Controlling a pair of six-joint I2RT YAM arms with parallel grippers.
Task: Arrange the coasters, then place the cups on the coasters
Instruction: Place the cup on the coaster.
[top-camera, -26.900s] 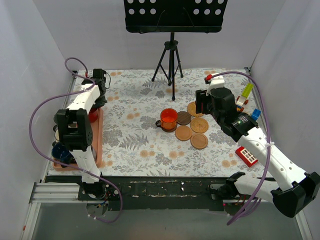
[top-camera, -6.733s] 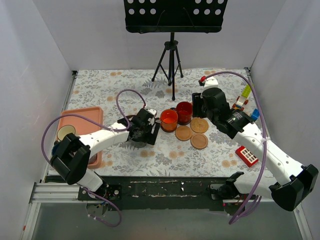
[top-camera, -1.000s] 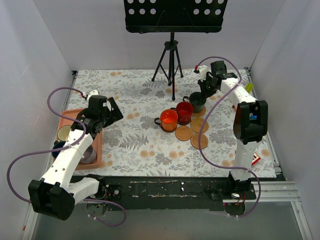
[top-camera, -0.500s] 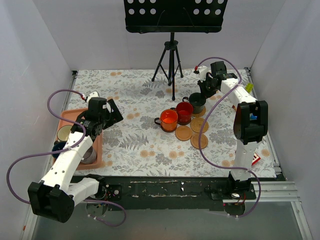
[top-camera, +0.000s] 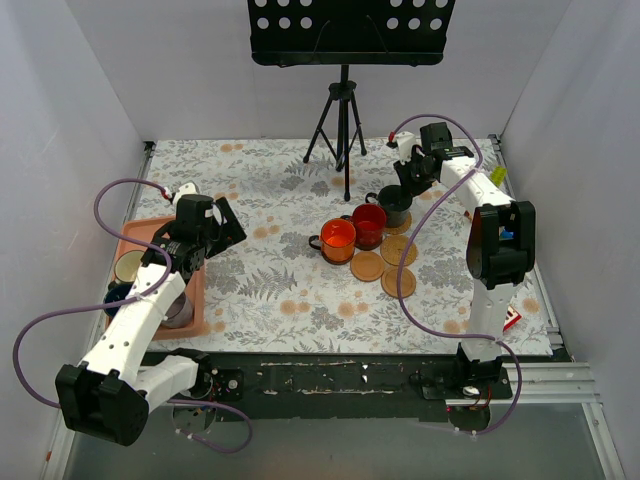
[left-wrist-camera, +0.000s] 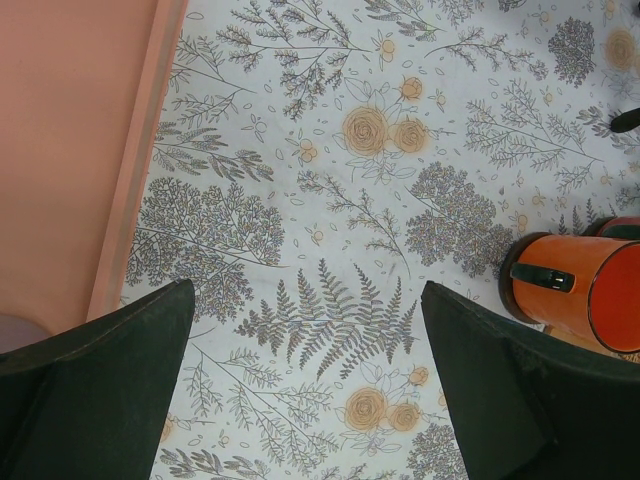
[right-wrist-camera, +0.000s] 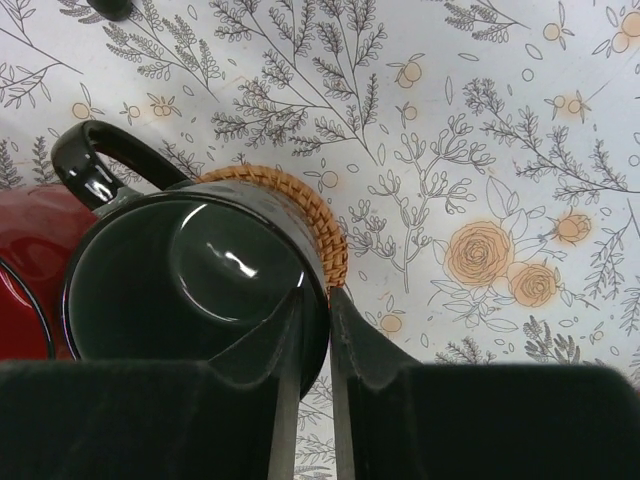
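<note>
The dark green cup (right-wrist-camera: 180, 290) stands on a woven rattan coaster (right-wrist-camera: 310, 215), next to the red cup (right-wrist-camera: 25, 260). My right gripper (right-wrist-camera: 315, 300) straddles its rim, one finger inside and one outside, close on the wall. In the top view the orange cup (top-camera: 338, 239), red cup (top-camera: 369, 224) and dark green cup (top-camera: 394, 204) stand in a row, with three bare coasters (top-camera: 398, 283) in front. My left gripper (top-camera: 232, 232) hovers open over the cloth beside the tray (top-camera: 195, 285), holding nothing. The orange cup (left-wrist-camera: 590, 295) shows at the right of the left wrist view.
The salmon-pink tray (left-wrist-camera: 70, 130) at the left holds a cream cup (top-camera: 128, 266), a dark blue cup (top-camera: 118, 297) and a purple-grey cup (top-camera: 175, 310). A black tripod (top-camera: 343, 130) stands at the back middle. Toy blocks (top-camera: 495, 180) lie along the right wall.
Both arms have visibly shifted. The right fingers are now at the dark green cup's rim, with a much narrower gap than before.
</note>
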